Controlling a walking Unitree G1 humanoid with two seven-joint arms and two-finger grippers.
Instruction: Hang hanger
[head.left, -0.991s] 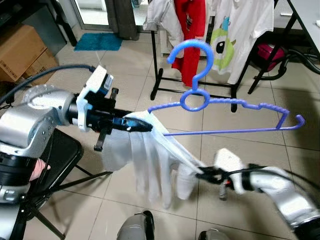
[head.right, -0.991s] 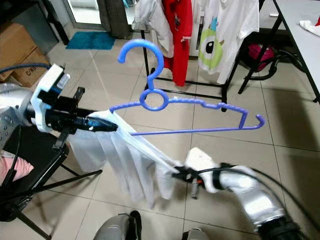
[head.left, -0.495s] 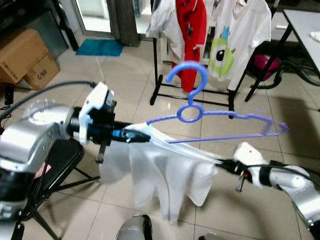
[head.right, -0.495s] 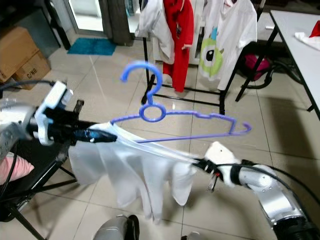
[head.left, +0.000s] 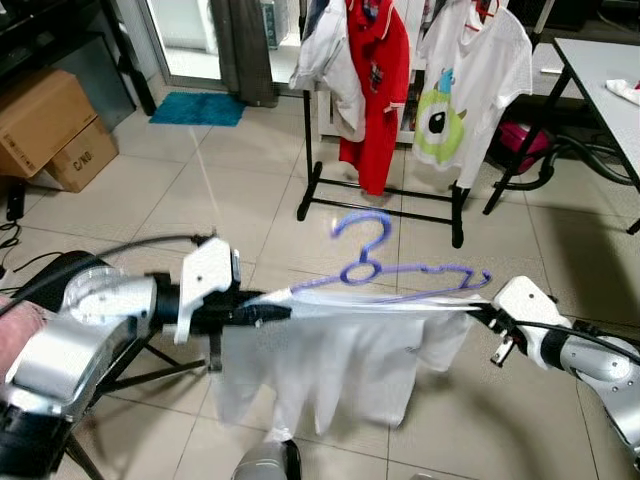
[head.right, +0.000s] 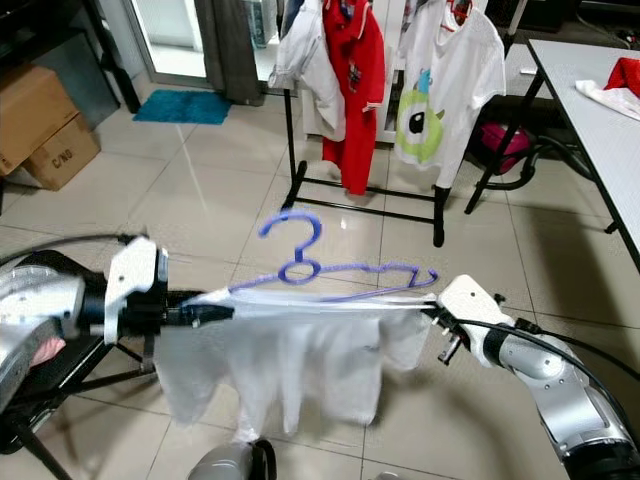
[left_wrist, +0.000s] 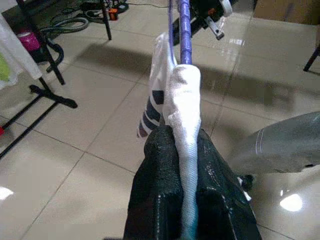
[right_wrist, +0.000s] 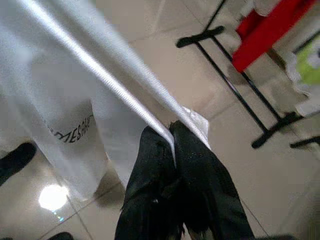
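while both end effectors pinch the white shirt (head.left: 330, 350), head views reveal the hanger (head.left: 400, 280).

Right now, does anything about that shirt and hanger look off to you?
Yes. The white shirt is stretched flat between the left gripper and right gripper, the right one pinching the neckline. The blue hanger lies tipped almost flat along the taut top edge, its hook not upright, still away from the clothes rack.
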